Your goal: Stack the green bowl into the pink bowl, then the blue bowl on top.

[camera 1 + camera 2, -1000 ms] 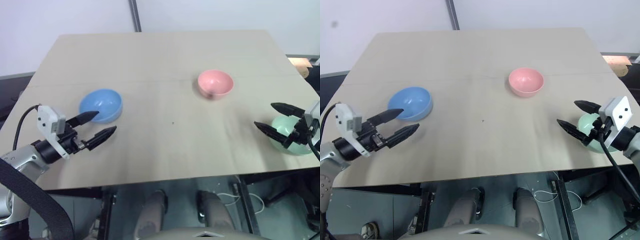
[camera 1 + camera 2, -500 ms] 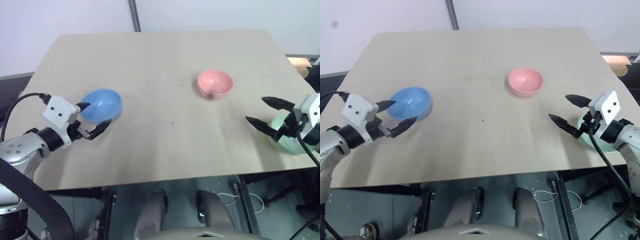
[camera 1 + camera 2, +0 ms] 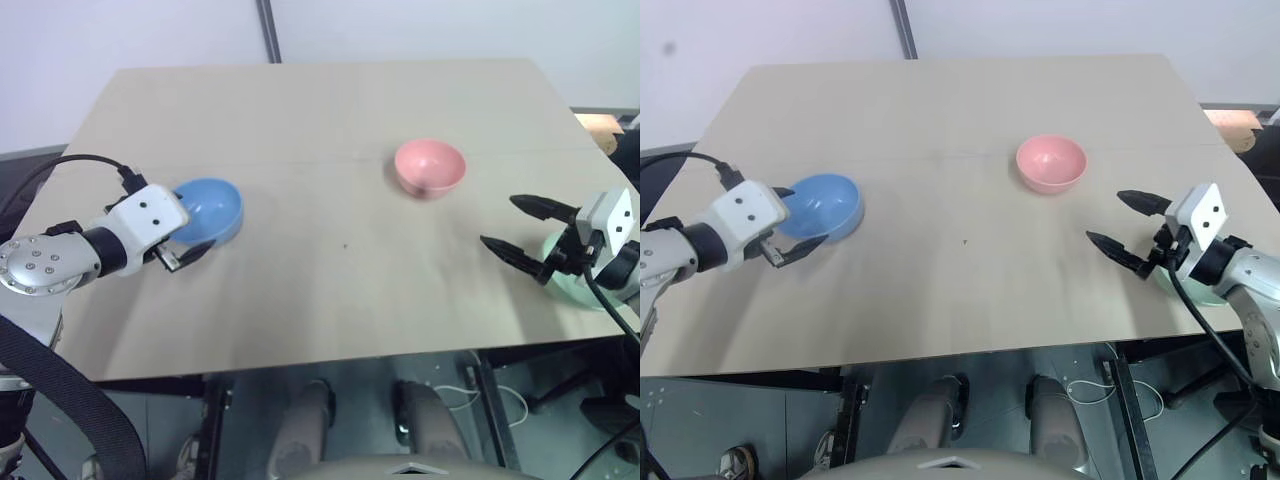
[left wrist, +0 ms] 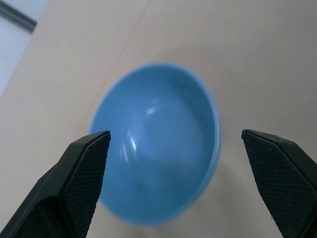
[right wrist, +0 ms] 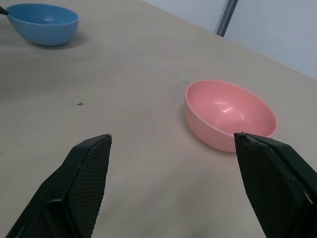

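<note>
Blue bowl (image 3: 208, 209): now between the spread left fingers (image 3: 800, 248), closer than before, ungrasped.
Green bowl (image 3: 570, 281): behind the open right fingers (image 3: 505, 250), which shifted inward.
Pink bowl (image 3: 430, 166): unmoved on desk (image 3: 330, 120).

Nothing to read from where I stand: no lettering, label, brand or number shows on anything here.

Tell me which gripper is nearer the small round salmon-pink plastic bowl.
Right. The right gripper hangs open a short way off the small round salmon-pink plastic bowl; the left gripper is far across the table, open at the blue bowl.
</note>
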`<state>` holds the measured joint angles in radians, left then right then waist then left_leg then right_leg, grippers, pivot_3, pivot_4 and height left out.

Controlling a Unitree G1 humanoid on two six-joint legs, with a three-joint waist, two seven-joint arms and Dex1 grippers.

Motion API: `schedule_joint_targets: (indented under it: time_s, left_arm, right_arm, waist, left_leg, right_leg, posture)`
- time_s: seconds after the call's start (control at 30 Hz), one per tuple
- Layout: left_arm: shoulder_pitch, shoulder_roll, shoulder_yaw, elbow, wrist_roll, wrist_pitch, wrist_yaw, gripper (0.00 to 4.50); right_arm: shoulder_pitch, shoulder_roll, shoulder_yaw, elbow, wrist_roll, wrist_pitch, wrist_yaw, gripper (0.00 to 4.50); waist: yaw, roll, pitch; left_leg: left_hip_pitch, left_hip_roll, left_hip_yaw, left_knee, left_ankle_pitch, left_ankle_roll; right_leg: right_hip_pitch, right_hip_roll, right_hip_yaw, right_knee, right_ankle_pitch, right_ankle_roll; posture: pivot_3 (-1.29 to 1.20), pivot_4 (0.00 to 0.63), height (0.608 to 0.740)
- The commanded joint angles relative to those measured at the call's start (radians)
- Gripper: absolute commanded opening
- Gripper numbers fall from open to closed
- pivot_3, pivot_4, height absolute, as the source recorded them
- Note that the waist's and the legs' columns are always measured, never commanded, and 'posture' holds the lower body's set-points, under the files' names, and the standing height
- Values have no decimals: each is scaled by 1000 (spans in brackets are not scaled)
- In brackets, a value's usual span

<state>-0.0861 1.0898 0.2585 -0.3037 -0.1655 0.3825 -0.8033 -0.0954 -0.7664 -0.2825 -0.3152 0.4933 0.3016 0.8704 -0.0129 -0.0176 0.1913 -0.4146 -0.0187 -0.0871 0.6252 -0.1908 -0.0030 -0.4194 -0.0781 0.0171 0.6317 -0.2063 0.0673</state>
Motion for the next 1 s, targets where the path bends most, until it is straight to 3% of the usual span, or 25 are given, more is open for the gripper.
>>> schedule_joint_targets:
  time_s: [0.03, 0.13, 0.23, 0.4, 0.57, 0.77, 0.87, 1.0]
  left_arm:
    - [-10, -39, 27, -59, -95, -14, -62, 4500]
    - [4, -128, 66, -79, -211, -57, -114, 4500]
    - [18, -157, 89, -75, -231, -87, -132, 4500]
    - [-41, -224, 151, -5, -448, -57, -230, 4500]
    - [-32, -282, 190, 31, -584, -6, -264, 4500]
    - [-10, -303, 213, -7, -647, 2, -275, 4500]
    - [19, -316, 216, -28, -640, -14, -262, 4500]
    - [57, -331, 228, -70, -647, -7, -234, 4500]
  right_arm:
    - [-48, -1, 18, -8, -61, -9, -62, 4315]
    - [-115, 7, 73, 44, -159, -37, -125, 4315]
    - [-206, 22, 145, 104, -204, 25, -156, 4315]
    - [-439, 76, 349, 272, -357, 84, -176, 4315]
    - [-635, 150, 516, 548, -519, -65, -150, 4315]
    - [-807, 225, 597, 893, -621, -220, -114, 4315]
    - [-867, 240, 621, 1033, -659, -283, -87, 3498]
    - [-917, 253, 634, 1127, -702, -375, -79, 1535]
  waist:
    - [-1, 0, 0]
    - [-2, 0, 0]
    - [-2, 0, 0]
    - [-5, 0, 0]
    - [-8, 0, 0]
    - [-13, -1, 0]
    - [-19, 0, 0]
    - [-29, 0, 1]
  left_leg:
    - [0, 0, 0, 0, 0, 0]
    - [0, 0, 1, 0, 0, 0]
    - [0, 0, 0, 1, 0, 0]
    - [1, 0, 0, 2, 0, 0]
    - [1, -1, 0, 2, 0, 0]
    - [0, -2, -1, 2, 0, 0]
    - [1, -2, -1, 2, 0, 0]
    - [1, -2, -1, 2, 0, 0]
  right_leg:
    - [0, 0, 0, 0, 0, 0]
    - [0, 0, 0, 0, 0, 0]
    - [0, 0, 0, 1, 0, -1]
    - [-1, 1, 0, 3, 1, -1]
    - [0, 1, 0, 3, 1, -1]
    - [0, 1, 0, 3, 3, -5]
    - [0, 1, 0, 3, 4, -5]
    - [-1, 1, 0, 4, 4, -5]
  posture:
    - [0, 150, 740]
    - [0, 150, 740]
    - [0, 150, 740]
    - [0, 150, 740]
    - [0, 150, 740]
    - [0, 150, 740]
    - [0, 150, 740]
    - [0, 150, 740]
